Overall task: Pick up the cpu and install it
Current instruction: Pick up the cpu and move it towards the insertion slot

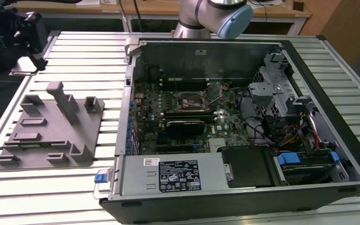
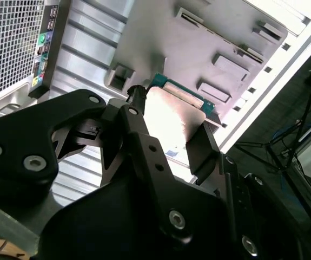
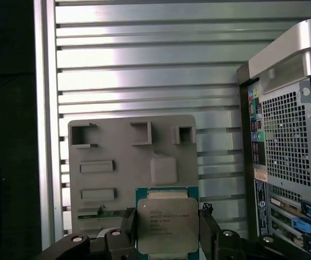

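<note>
Clamping the cpu [image 3: 166, 227] by opposite edges, the gripper [image 3: 167, 216] hangs (over gray fixture [image 3: 117, 146]).

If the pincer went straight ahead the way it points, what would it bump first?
Probably the grey holder plate. The pincer, gripping the cpu, points at it in the first wrist view, though depth is unclear.

In the exterior view, the upper picture edge cuts off the robot arm [image 1: 214, 16], and the picture edge crops the near corners of the computer case [image 1: 230, 206]. In the first wrist view, the picture edge cuts off one side of the cpu [image 3: 167, 225] and the body of the gripper [image 3: 167, 215]. The cpu covers part of the grey fixture plate [image 3: 117, 146]. The print on the cpu lid is too small to tell. In the second wrist view, glare washes out the cpu lid [image 2: 169, 116], and the gripper's fingers [image 2: 144, 146] hide its sides.
</note>
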Tool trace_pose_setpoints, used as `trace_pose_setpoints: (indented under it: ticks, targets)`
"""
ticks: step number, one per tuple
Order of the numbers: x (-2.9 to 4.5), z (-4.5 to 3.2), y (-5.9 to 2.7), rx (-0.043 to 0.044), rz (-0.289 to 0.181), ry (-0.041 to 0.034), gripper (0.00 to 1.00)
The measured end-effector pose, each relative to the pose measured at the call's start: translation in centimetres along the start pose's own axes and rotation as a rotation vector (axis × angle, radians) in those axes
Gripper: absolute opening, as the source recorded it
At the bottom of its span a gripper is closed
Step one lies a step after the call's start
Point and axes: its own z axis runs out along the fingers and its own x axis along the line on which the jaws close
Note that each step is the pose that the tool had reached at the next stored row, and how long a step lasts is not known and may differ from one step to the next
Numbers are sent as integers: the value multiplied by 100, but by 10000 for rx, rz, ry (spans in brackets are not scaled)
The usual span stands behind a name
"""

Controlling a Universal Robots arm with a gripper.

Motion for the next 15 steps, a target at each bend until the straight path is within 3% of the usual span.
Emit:
trace_pose_setpoints:
  ticks: [15]
  targets:
    - [-328, 16, 23, -1, -1, 0, 55]
